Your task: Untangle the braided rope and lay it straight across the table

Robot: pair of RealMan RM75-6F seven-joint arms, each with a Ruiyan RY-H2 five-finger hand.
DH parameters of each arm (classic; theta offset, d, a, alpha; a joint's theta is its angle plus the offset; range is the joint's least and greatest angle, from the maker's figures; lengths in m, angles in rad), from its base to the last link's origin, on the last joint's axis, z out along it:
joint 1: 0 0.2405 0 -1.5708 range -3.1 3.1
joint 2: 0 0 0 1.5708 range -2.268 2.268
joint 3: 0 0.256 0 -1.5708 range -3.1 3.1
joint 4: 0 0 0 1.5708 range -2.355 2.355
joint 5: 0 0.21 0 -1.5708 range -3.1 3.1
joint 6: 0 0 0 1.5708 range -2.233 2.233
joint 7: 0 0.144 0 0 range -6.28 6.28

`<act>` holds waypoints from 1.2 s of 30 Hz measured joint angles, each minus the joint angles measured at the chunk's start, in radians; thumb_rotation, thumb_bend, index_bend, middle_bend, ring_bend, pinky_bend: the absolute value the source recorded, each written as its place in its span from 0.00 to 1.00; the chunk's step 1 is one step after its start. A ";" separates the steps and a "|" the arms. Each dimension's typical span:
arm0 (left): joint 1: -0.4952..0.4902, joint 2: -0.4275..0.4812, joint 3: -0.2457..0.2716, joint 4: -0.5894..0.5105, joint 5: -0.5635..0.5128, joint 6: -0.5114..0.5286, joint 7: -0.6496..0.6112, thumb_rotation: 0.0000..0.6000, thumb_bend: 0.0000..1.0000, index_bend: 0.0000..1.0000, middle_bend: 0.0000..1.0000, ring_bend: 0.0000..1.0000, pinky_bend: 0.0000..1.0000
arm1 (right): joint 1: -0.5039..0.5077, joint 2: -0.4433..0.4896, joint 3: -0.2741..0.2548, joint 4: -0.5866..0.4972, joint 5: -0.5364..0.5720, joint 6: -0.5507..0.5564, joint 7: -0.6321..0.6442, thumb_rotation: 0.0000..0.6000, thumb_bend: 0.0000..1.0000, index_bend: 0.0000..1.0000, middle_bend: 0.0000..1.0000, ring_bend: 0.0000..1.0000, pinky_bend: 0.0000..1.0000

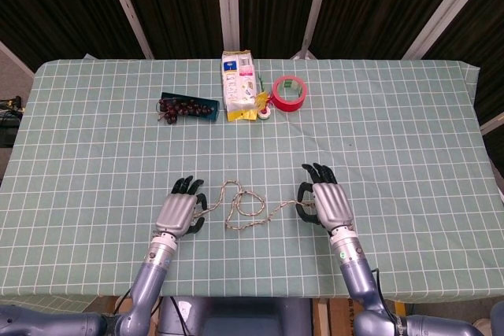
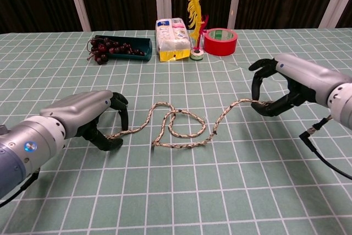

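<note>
The braided rope [image 2: 181, 129] lies in loose loops on the checked cloth between my hands; the head view shows the rope [image 1: 246, 208] near the front edge. My right hand [image 2: 289, 83] pinches the rope's right end between thumb and fingers, and it shows as the right hand [image 1: 327, 205] from above. My left hand [image 2: 88, 118] arches over the rope's left end, which runs between its thumb and curled fingers with a gap still showing. From above the left hand [image 1: 180, 213] covers that end.
At the back of the table stand a dark tray of cherries [image 1: 187, 108], a snack packet [image 1: 239, 84], a red tape roll [image 1: 288, 93] and a small yellow item [image 1: 260, 105]. The table's front edge [image 1: 252, 295] runs close behind both wrists.
</note>
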 measured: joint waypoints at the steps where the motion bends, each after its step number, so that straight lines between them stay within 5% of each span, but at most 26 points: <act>1: -0.001 -0.001 0.001 0.001 -0.001 0.001 -0.002 1.00 0.46 0.51 0.12 0.00 0.00 | 0.000 0.000 0.000 0.000 0.000 0.000 0.000 1.00 0.43 0.63 0.14 0.00 0.00; 36: -0.012 0.039 0.022 -0.009 0.016 0.033 -0.027 1.00 0.59 0.58 0.15 0.00 0.00 | -0.004 0.021 -0.014 -0.009 0.004 0.014 0.000 1.00 0.44 0.63 0.14 0.00 0.00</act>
